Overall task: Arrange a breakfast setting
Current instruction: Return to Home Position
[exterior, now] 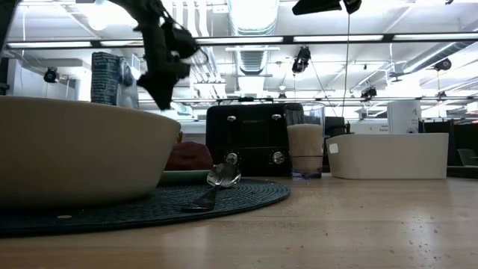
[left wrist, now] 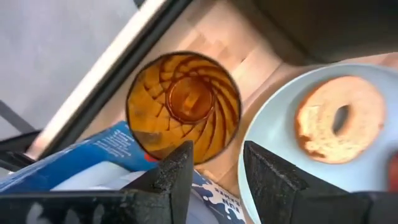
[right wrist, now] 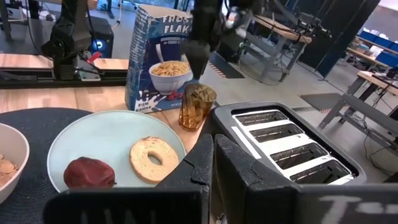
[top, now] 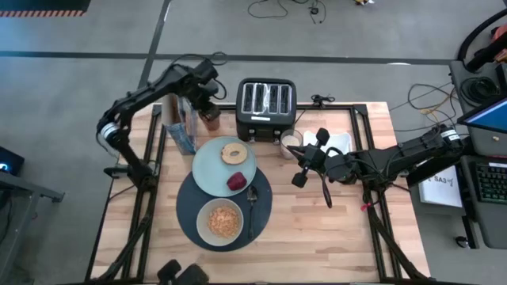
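Tipping risk: amber cup (left wrist: 183, 102) directly below left gripper (left wrist: 217, 152), just beside cereal box (top: 181, 128) at far left; likely knocked over by any dip or sideways swing on the way out.
Spilling risk: right gripper (top: 301, 172) hanging just right of pale mint plate (top: 207, 170), near milk glass (top: 291, 144); glass likely clipped by a low or hasty pull-back.
Left arm pose: reaching from the left base toward the far edge, wrist pointing down, raised above the cup; fingers (left wrist: 177, 177) parted by a narrow gap, holding nothing.
Right arm pose: stretched in from the right, held above the table, aimed far-left; fingers pressed together, empty.
Setting: round dark-blue placemat (top: 188, 202) near centre; beige bowl (exterior: 75, 149) on its near part; metal spoon (top: 252, 207) on the mat just right of the bowl; plate overlapping the mat's far edge, carrying bagel (top: 234, 153) and dark-red fruit (top: 236, 182); glass right of the plate, between toaster (top: 265, 119) and white tray (top: 339, 141).
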Available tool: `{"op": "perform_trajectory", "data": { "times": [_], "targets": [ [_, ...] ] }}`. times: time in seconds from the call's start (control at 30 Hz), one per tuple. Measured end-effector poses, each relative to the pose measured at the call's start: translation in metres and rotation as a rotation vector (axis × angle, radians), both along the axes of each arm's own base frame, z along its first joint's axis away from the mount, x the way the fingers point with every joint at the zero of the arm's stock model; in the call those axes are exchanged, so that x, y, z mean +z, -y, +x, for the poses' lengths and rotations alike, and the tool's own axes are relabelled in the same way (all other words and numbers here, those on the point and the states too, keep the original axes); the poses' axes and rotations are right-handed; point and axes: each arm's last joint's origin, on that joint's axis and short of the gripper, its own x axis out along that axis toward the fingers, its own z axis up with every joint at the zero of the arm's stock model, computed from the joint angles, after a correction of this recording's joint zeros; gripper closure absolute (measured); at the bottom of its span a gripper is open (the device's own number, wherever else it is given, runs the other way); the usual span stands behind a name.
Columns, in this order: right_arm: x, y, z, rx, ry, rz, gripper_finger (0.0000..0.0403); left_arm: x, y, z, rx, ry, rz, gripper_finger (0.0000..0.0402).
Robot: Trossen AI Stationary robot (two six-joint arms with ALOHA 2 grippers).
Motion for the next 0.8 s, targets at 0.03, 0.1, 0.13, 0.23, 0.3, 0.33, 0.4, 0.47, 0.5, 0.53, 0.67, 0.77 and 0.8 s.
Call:
{"op": "perform_trajectory", "data": {
  "times": [0.03, 0.1, 0.13, 0.23, 0.3, 0.33, 0.4, 0.47, 0.5, 0.53, 0.67, 0.77, 0.8],
  "targets": [
    [0.0, 0.0, 0.0, 0.001, 0.0, 0.0, 0.0394, 0.007, 0.005, -0.002, -0.006, 0.019, 0.019, 0.0277],
    [-0.001, -0.001, 0.0, 0.022, -0.005, 0.003, 0.0394, 0.021, 0.019, -0.004, -0.034, 0.077, 0.059, 0.0277],
    [-0.002, -0.001, 0.001, 0.047, -0.013, 0.001, 0.0394, 0.027, 0.029, -0.005, -0.059, 0.127, 0.082, 0.0277],
    [-0.008, 0.0, 0.003, 0.127, -0.012, -0.009, 0.0394, 0.044, 0.068, -0.008, -0.172, 0.323, 0.168, 0.0277],
    [-0.013, 0.001, 0.005, 0.172, 0.004, -0.03, 0.0394, 0.046, 0.1, -0.013, -0.266, 0.452, 0.23, 0.0277],
    [-0.015, 0.002, 0.005, 0.191, 0.019, -0.042, 0.0394, 0.045, 0.118, -0.017, -0.326, 0.515, 0.257, 0.0277],
    [-0.019, 0.004, 0.002, 0.225, 0.044, -0.06, 0.0394, 0.038, 0.152, -0.03, -0.44, 0.627, 0.297, 0.0277],
    [-0.021, 0.007, -0.002, 0.271, 0.062, -0.053, 0.0394, 0.028, 0.181, -0.047, -0.546, 0.739, 0.32, 0.0277],
    [-0.023, 0.008, -0.005, 0.293, 0.066, -0.046, 0.0394, 0.023, 0.193, -0.055, -0.591, 0.793, 0.33, 0.0277],
    [-0.024, 0.01, -0.008, 0.315, 0.072, -0.034, 0.0394, 0.017, 0.203, -0.065, -0.634, 0.851, 0.339, 0.0277],
    [-0.03, 0.014, -0.021, 0.352, 0.094, 0.019, 0.0394, -0.004, 0.229, -0.098, -0.729, 1.08, 0.351, 0.0277],
    [-0.031, 0.016, -0.032, 0.351, 0.127, 0.046, 0.0394, -0.017, 0.234, -0.118, -0.729, 1.198, 0.36, 0.0277],
    [-0.031, 0.016, -0.036, 0.35, 0.138, 0.05, 0.0394, -0.021, 0.234, -0.125, -0.724, 1.224, 0.367, 0.0277]
  ]
}}
